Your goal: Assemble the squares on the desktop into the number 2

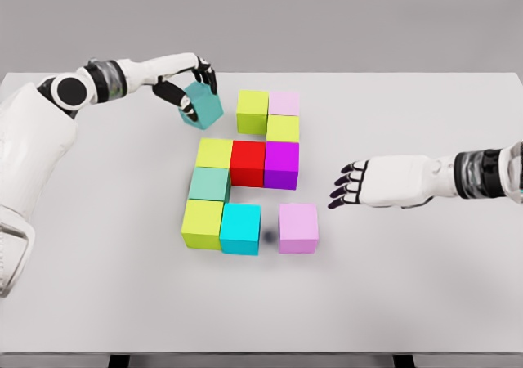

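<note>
Teal cube gripped in left hand, tilted, lifted clear at 11 o'clock of the cube cluster. Likely rigid, light, smooth-faced; pinch opposite flat faces. Right hand open, idle at 3 o'clock; pink cube sits apart.

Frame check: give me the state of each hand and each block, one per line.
Left hand: shut on teal block, lifted and tilted.
Right hand: open, empty.
Pink block: on table, apart from the cyan block.
Remaining blocks: flat on table, grouped.
</note>
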`<control>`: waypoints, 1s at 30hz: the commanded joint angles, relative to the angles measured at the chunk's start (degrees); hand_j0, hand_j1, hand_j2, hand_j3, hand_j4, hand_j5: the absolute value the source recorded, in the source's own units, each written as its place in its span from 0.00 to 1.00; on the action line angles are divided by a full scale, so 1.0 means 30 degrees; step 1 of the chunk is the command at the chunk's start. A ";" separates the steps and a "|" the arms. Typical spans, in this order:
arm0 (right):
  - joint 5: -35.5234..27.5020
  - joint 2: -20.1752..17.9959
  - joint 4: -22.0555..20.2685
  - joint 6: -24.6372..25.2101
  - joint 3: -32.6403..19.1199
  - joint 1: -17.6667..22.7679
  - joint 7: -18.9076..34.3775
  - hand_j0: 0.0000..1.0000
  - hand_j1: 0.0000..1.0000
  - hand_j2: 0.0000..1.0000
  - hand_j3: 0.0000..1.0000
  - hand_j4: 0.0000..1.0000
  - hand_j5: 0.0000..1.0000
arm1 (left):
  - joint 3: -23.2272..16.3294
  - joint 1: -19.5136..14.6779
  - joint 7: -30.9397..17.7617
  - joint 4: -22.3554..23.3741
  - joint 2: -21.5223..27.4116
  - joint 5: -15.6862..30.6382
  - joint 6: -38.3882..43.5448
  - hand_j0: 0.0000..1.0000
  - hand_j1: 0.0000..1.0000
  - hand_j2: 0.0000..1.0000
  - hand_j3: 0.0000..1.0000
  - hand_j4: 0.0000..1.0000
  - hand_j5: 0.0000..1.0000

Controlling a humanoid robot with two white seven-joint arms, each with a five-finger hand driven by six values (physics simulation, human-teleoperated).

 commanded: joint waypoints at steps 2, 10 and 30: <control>-0.0025 0.0239 -0.0092 0.0045 0.0332 0.0000 -0.0007 1.00 1.00 1.00 1.00 1.00 1.00 | 0.0116 -0.0060 0.0013 0.0800 -0.0391 -0.0094 0.0220 0.39 0.39 0.39 0.39 0.39 0.39; -0.0025 0.0650 -0.0297 0.0045 0.0802 0.0000 -0.0007 1.00 1.00 1.00 1.00 1.00 1.00 | 0.0145 -0.0616 0.0013 0.1298 -0.0831 -0.0709 0.0601 0.39 0.39 0.39 0.39 0.39 0.39; -0.0025 0.1030 -0.0356 0.0045 0.0860 -0.0029 -0.0007 1.00 1.00 1.00 1.00 1.00 1.00 | 0.0468 -0.1319 0.0013 0.1650 -0.1065 -0.0973 0.0602 0.58 0.58 0.58 0.58 0.58 0.58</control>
